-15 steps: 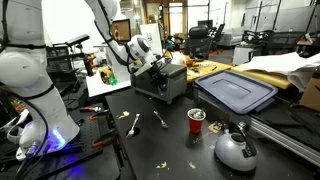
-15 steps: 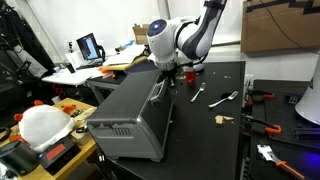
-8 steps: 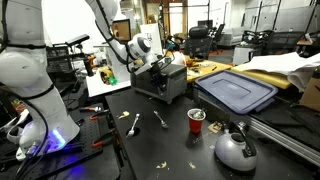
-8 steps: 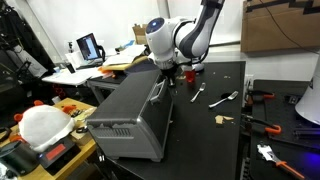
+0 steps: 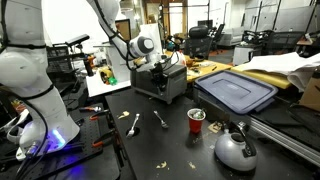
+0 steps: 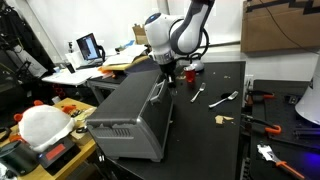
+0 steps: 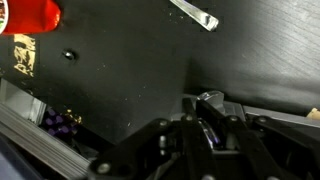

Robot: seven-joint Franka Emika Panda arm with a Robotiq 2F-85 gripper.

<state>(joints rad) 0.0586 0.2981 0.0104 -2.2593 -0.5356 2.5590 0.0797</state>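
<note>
Toaster oven stood on the black table, and the gripper hung at its upper edge, close against the metal. The pincer's fingers were nearly pressed together, as the wrist view showed. A red cup, a spoon and a kettle sat on the table nearby, apart from the gripper.
</note>
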